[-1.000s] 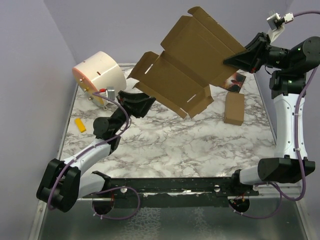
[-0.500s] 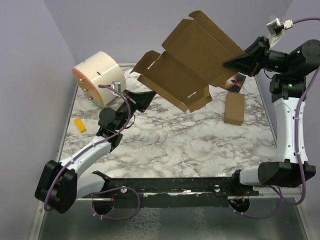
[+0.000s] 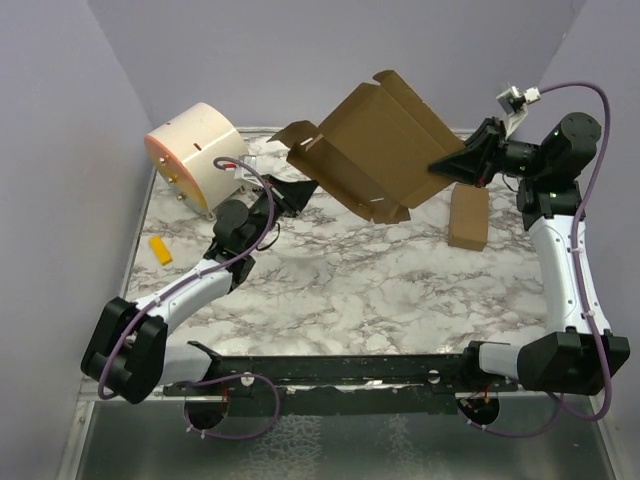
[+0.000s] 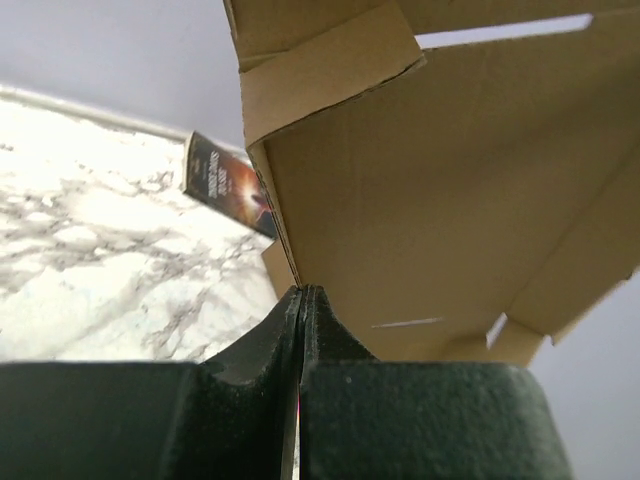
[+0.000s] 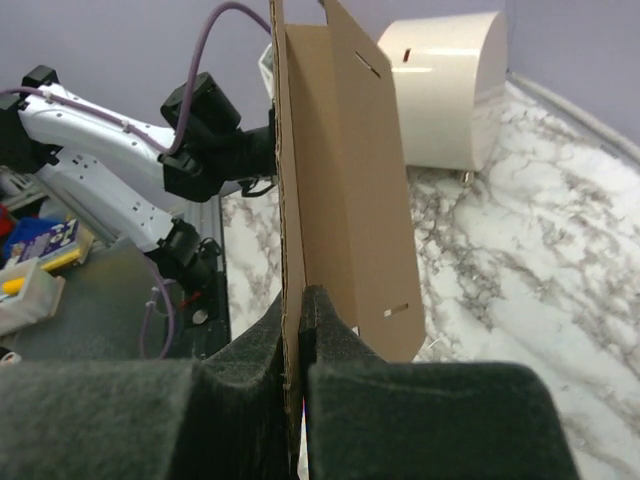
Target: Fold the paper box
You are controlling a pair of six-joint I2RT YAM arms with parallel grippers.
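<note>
Plain brown cardboard mailer sheet (image 3: 385, 150). Desk (image 3: 340, 290) white marble, grey veining. Cream round drum (image 3: 205, 150), orange-tinged face. Small yellow block (image 3: 160, 249). Smaller plain brown cardboard box (image 3: 468, 216). Dark printed booklet (image 4: 222, 185), reddish burst. Lavender walls (image 3: 250, 60).

From overhead the fingertips of the left end effector (image 3: 296, 190) are in view at the edge of the paper box. In the left wrist view the box runs off the top and right edges and hides part of the dark booklet (image 4: 222, 185), whose print is too blurred to read.
</note>
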